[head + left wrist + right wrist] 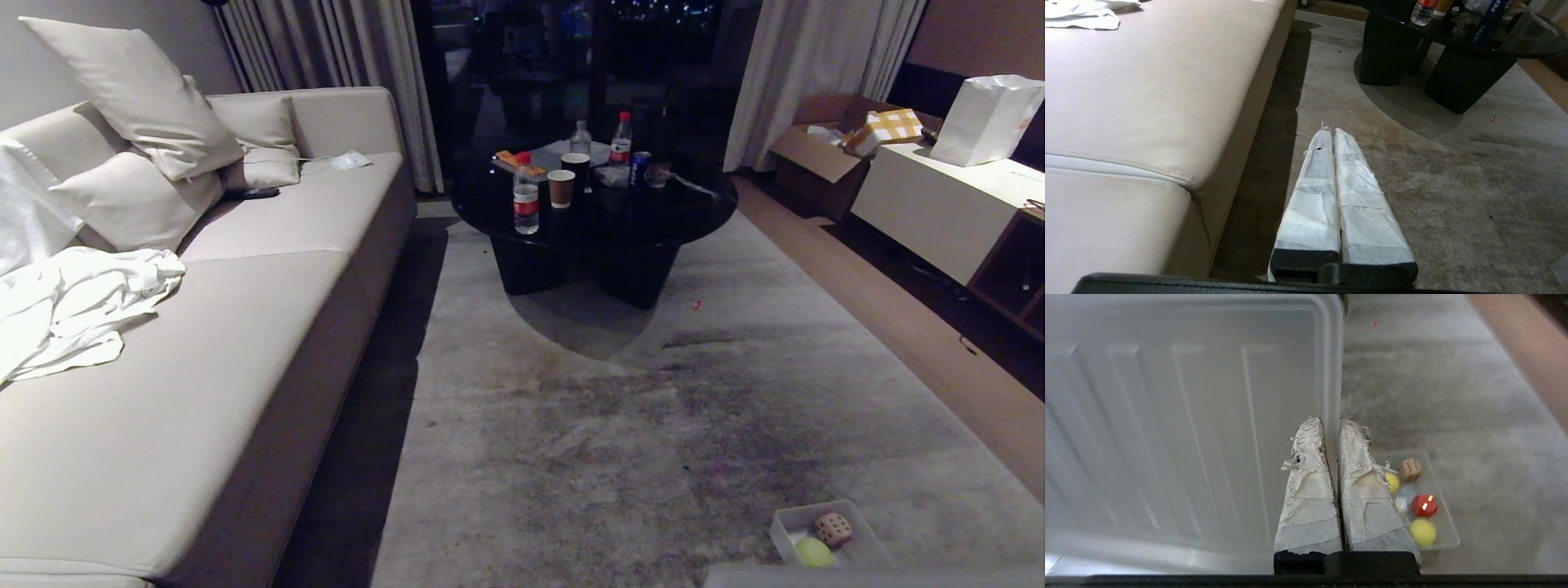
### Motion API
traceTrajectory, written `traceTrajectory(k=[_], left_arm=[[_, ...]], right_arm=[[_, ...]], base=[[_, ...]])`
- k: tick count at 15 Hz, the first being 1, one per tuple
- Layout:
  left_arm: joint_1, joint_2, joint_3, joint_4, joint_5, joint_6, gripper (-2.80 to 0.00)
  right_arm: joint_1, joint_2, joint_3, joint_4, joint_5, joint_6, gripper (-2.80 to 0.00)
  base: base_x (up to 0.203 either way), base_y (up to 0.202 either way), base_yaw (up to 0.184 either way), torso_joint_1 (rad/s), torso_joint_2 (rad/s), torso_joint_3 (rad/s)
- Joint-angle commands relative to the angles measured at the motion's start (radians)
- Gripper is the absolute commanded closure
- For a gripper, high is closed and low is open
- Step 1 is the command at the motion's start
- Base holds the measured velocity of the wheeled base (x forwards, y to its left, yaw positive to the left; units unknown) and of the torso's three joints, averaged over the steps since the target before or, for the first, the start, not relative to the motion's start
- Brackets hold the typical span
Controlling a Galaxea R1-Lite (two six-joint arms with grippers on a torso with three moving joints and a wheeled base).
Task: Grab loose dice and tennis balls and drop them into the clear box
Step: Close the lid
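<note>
The clear box [778,527] sits on the rug at the near right. In it lie a beige die [833,528] and a tennis ball [814,552]. The right wrist view looks down on the clear box [1447,539] with the beige die [1410,469], a red die [1424,505], a tennis ball [1392,482] and another yellow round piece [1422,532], too blurred to tell ball from die. My right gripper [1331,420] hangs above the box, shut on the edge of a ribbed clear lid [1188,416]. My left gripper [1331,130] is shut and empty over the rug beside the sofa.
A long beige sofa [204,367] with pillows and white cloth lines the left. A round black coffee table [596,212] with bottles and cups stands ahead on the grey rug [612,425]. A white cabinet [939,204] and cardboard box [816,147] are at the far right.
</note>
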Motion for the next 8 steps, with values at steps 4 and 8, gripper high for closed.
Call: traceTrajectory(k=[4,8], left_arm=[[0.0,0.001,0.002,0.0,0.001,-0.003,0.0],[0.0,0.001,0.002,-0.001,0.001,-0.003,0.0]], right_arm=[[0.0,-0.031,0.021,-0.005,0.005,-0.001,0.0],[0.002,-0.031,0.021,-0.005,0.005,-0.001,0.0]], base=[[0.0,0.0,0.0,0.0,0.0,0.0],[0.0,0.0,0.0,0.004,0.0,-0.122]])
